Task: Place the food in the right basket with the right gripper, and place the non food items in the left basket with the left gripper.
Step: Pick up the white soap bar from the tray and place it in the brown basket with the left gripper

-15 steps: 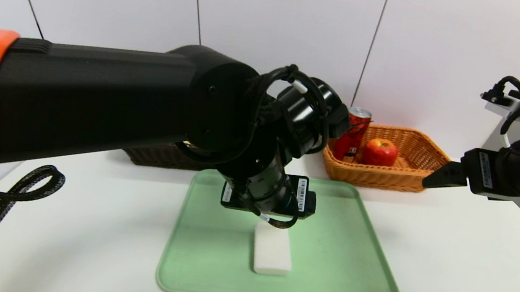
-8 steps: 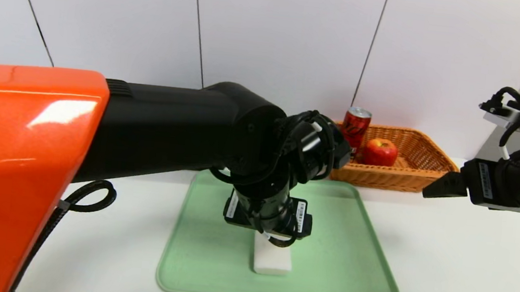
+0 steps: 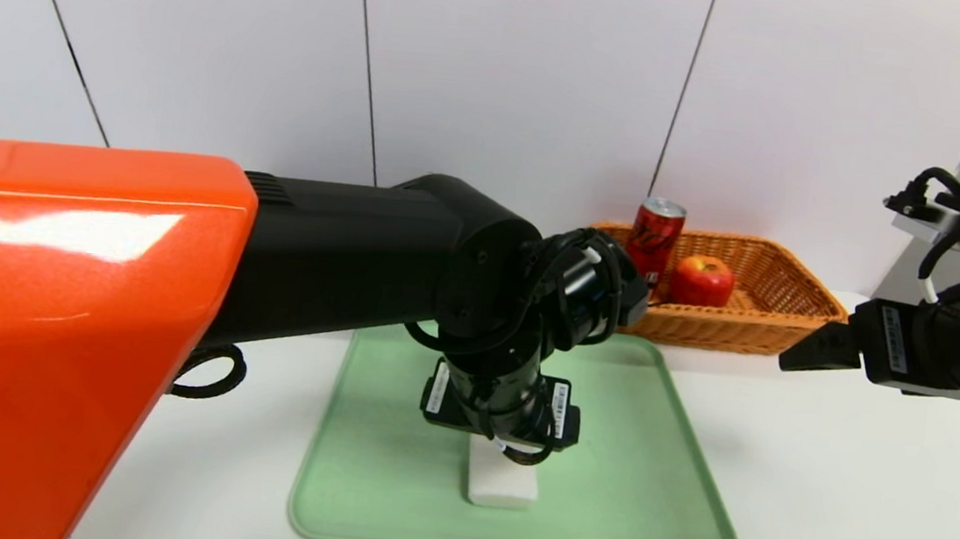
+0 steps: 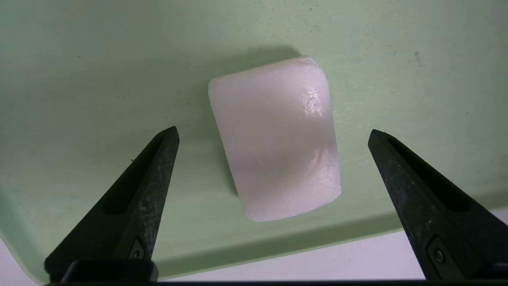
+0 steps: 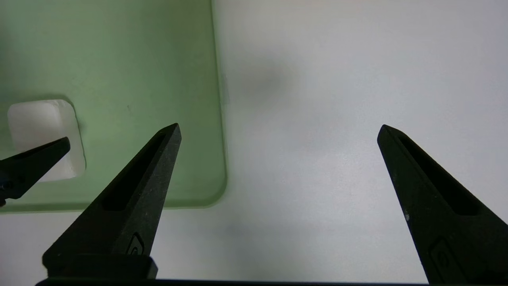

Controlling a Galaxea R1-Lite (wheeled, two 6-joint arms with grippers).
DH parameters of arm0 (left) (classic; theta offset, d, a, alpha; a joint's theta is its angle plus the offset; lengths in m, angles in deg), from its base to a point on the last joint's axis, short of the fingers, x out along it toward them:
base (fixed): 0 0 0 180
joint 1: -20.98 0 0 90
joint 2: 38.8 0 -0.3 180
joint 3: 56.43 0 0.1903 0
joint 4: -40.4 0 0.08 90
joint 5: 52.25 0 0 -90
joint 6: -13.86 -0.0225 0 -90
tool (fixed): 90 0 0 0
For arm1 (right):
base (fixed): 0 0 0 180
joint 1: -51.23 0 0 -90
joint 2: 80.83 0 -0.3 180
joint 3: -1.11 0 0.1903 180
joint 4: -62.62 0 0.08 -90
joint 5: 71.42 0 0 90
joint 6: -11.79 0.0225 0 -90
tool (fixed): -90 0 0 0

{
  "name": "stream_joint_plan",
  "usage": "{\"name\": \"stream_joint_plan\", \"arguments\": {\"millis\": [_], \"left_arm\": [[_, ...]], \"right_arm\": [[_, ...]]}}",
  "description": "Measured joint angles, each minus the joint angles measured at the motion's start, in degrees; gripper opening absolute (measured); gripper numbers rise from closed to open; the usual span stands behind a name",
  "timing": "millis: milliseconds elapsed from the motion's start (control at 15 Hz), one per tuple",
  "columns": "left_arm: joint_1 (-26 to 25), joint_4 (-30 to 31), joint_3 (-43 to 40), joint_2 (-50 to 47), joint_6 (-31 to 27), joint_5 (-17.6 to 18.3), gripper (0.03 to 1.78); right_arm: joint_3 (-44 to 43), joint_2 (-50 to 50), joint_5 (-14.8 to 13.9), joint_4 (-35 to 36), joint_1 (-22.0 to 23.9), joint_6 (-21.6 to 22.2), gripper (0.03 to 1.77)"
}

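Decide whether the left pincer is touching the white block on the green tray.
Apart. The left wrist view shows the left pincer open, green tray visible between each fingertip and the white block.

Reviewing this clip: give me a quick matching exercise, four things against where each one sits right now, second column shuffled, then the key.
Things:
1. white block
2. apple
3. left gripper
4. right gripper

Places:
A. in the orange basket, beside the red can
B. open, over bare white table beside the tray
C. lying on the green tray
D. open, fingers on either side of the block, not touching it

Pairs: 1-C, 2-A, 3-D, 4-B
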Motion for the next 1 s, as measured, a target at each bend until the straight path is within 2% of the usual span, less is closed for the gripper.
{"name": "stream_joint_plan", "arguments": {"millis": [1000], "left_arm": [[-0.77,1.35,0.04,4.00,1.04,-0.05,1.66]], "right_arm": [[-0.02,-0.30,-0.05,0.49,0.02,-0.05,1.71]]}}
